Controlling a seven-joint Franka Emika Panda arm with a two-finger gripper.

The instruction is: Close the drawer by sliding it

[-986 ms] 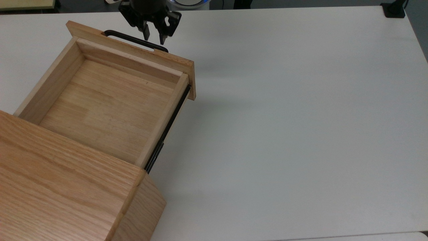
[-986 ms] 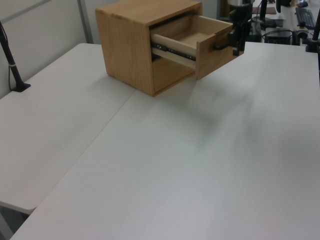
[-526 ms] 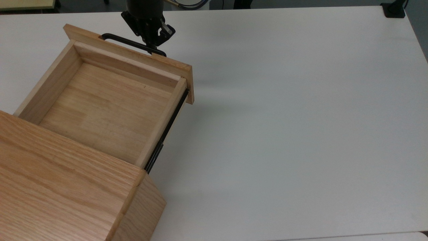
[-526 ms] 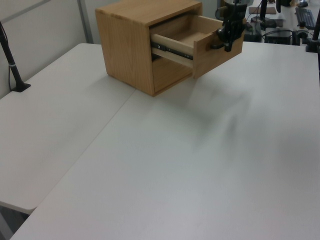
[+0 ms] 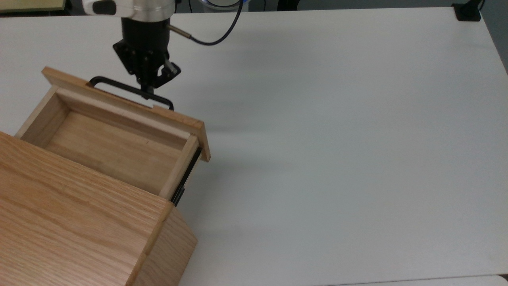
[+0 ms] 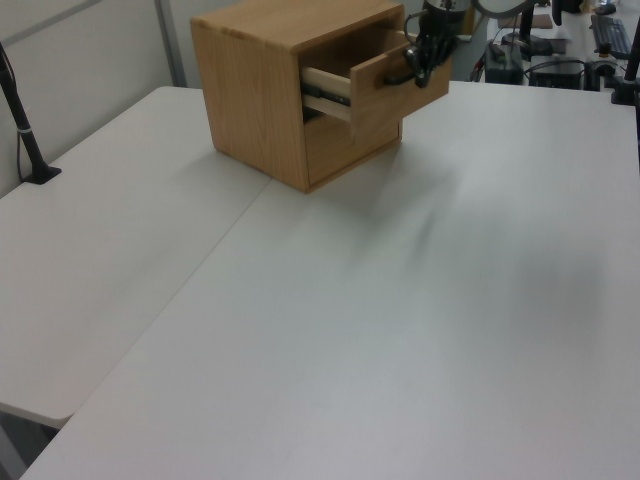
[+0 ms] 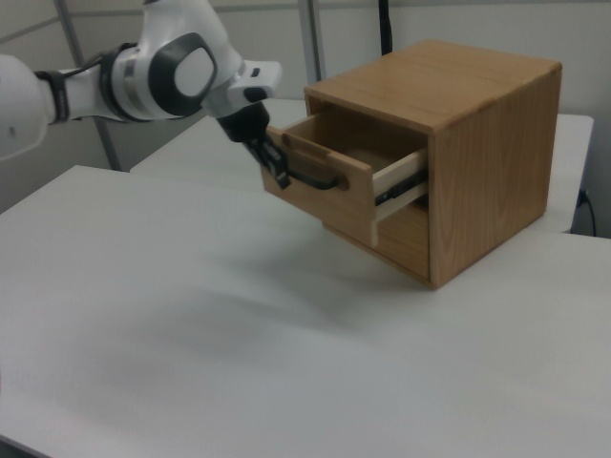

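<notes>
From the top view, the robot's black pincer sits narrowed on the black bar handle of the oak drawer, which juts partway out of the oak cabinet on the white counter. In the left view, the drawer projects from the cabinet's upper opening, the pincer at its front panel. The right view has the white arm reaching to the handle, the pincer against the drawer front, away from the cabinet.
</notes>
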